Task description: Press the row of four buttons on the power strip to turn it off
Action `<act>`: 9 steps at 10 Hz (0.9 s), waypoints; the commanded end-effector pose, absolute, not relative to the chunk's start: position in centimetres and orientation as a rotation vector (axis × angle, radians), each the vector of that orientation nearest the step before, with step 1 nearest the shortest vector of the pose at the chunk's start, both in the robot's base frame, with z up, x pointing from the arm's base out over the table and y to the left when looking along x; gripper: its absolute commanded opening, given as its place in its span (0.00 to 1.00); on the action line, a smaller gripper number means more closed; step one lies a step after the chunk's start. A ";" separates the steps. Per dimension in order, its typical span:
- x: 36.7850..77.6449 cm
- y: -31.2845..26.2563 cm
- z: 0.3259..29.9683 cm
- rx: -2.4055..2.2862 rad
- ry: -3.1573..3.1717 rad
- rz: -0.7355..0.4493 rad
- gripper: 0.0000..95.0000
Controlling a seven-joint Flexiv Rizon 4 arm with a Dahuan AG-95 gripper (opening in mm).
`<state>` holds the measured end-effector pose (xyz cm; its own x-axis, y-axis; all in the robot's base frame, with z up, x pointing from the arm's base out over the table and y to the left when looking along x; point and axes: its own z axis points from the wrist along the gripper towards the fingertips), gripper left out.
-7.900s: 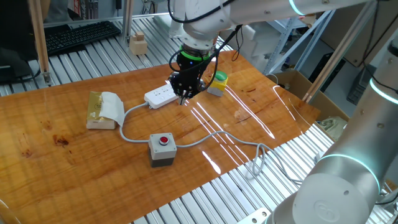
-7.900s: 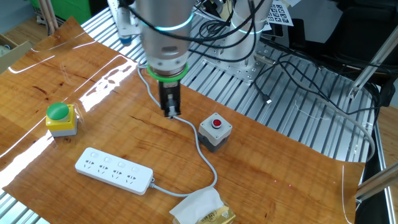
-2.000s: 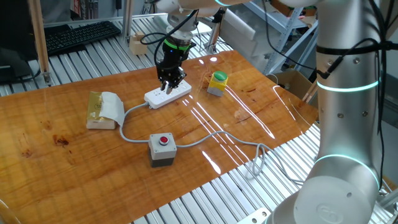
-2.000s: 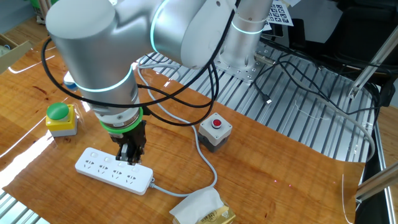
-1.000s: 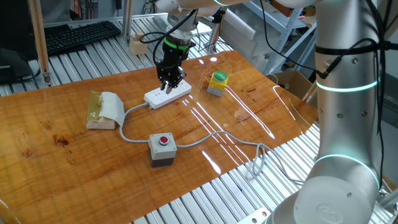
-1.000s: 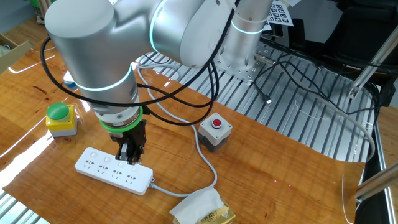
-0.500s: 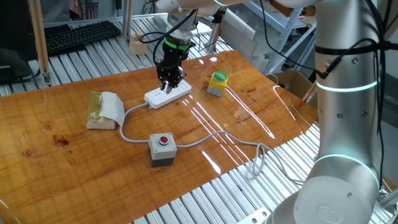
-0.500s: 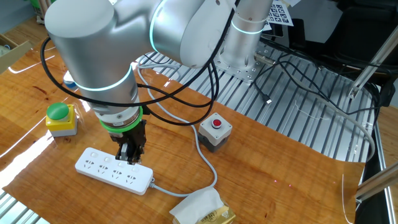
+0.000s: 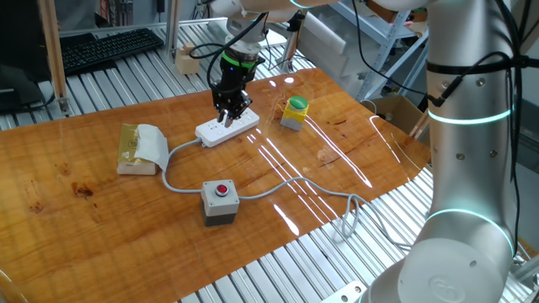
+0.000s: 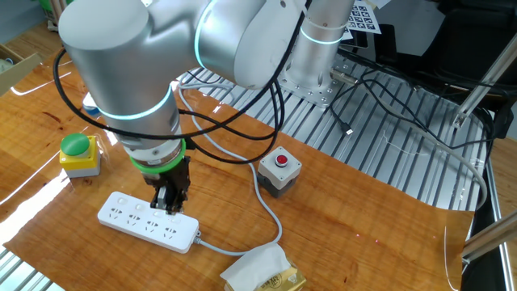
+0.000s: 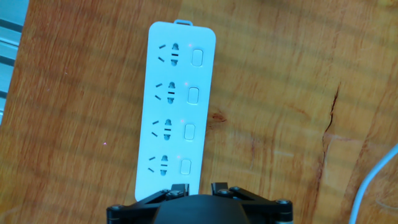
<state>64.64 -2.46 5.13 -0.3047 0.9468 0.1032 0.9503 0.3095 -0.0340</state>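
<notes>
One fixed view: gripper poised over the power strip mid-table.

The other fixed view: it stands above the cable end.

Hand view: the four buttons run straight ahead; finger state undeterminable.

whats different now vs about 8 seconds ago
The gripper has moved from above the cable near the grey box with the red button across to the power strip and now sits low over its cable end. Over the last two seconds the arm has barely shifted. The power strip, green-capped button, grey box and tissue pack have stayed put.
</notes>
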 end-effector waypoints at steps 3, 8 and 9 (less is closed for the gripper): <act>63.2 -2.6 8.0 -1.739 -2.451 -0.093 0.40; 63.1 -2.5 8.2 -1.793 -2.447 -0.038 0.40; 63.1 -2.5 8.2 -1.804 -2.441 -0.044 0.40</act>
<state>63.59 -2.56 8.02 -0.2903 0.9510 0.1063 0.9541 0.2963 -0.0449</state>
